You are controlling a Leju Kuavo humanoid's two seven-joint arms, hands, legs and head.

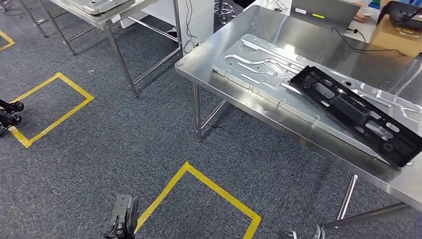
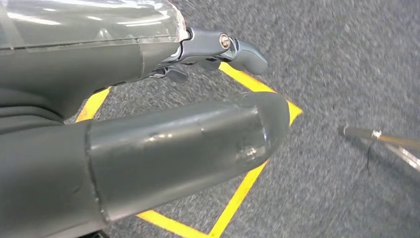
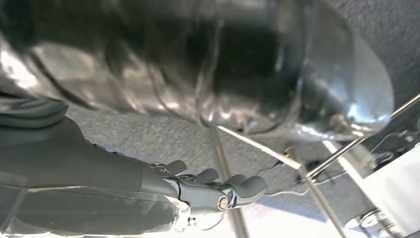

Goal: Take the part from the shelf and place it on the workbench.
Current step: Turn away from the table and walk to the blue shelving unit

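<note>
Black part (image 1: 356, 112) lies flat on the steel counter (image 1: 239, 84), resting across the silver stamped panel (image 1: 259, 64) toward the counter's near edge. By how things lie, the placing looks done; the step in hand is backing off clean.

Left hand (image 2: 148, 148) hangs low over the carpet beside the yellow floor marking (image 1: 199, 179), thumb straight, fingers (image 2: 233, 47) loosely extended, holding nothing. Right hand (image 3: 198, 191) also empty, fingers gently curled but apart, near the counter's legs.

To do it well: keep both arms down and away from the counter edge, so nothing nudges the part, whose near end sits close to the rim.
</note>
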